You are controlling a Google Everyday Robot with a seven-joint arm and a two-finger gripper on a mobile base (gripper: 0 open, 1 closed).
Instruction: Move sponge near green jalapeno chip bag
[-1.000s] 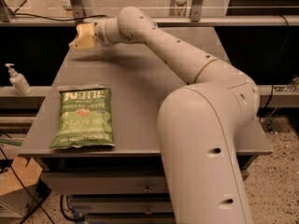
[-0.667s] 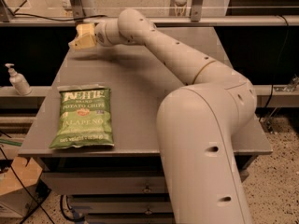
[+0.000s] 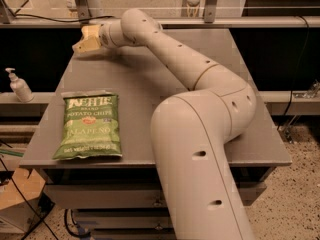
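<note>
The green jalapeno chip bag [image 3: 90,126] lies flat on the grey table [image 3: 135,79] near its front left corner. My gripper [image 3: 85,40] is pale yellow and sits low over the table's back left corner, far behind the bag. I cannot make out the sponge as a separate thing; if it is at the gripper, it is hidden there. My arm [image 3: 185,59] reaches from the right across the table to that corner.
A soap pump bottle [image 3: 19,85] stands on a ledge left of the table. A metal rail with posts [image 3: 210,4] runs behind the table. My own base [image 3: 200,174] blocks the front right of the table. A cardboard box [image 3: 12,194] sits on the floor at lower left.
The gripper and arm have shifted only slightly at the back left corner. The chip bag has not moved.
</note>
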